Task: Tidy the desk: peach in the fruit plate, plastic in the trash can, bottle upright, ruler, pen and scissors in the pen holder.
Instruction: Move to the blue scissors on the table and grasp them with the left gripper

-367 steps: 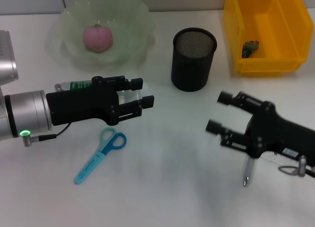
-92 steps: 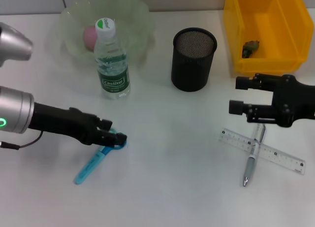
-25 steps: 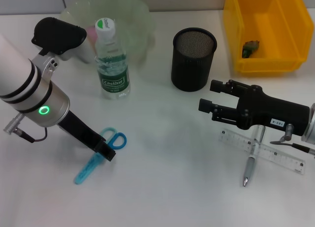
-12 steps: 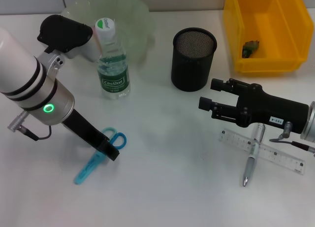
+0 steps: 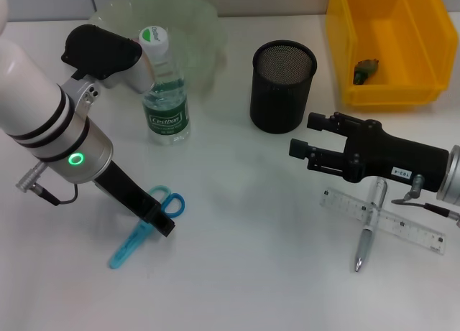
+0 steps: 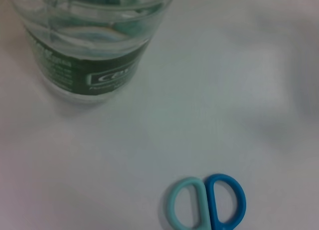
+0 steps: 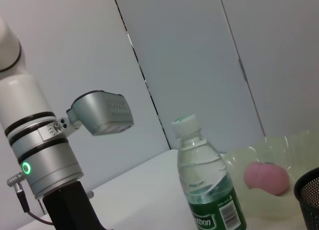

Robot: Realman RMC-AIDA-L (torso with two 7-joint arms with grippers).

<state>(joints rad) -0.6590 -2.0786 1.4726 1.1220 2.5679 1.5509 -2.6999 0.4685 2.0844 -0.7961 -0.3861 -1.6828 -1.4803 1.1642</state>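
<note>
Moved: your left gripper (image 5: pixel 159 223) has tilted steeper onto the scissors (image 5: pixel 144 227); fingers' state untellable.
Right gripper (image 5: pixel 307 145): fingers apart, idle above the worktop (image 5: pixel 244 273).
Meaning: scissors pickup pending.

Light was bright and even from overhead — shadows under the left gripper (image 5: pixel 159 225) and right gripper (image 5: pixel 303 148) stayed soft and faint. The left wrist view was blurred, the bottle (image 6: pixel 87 38) close and out of focus — table (image 5: pixel 244 273) glare mild.
</note>
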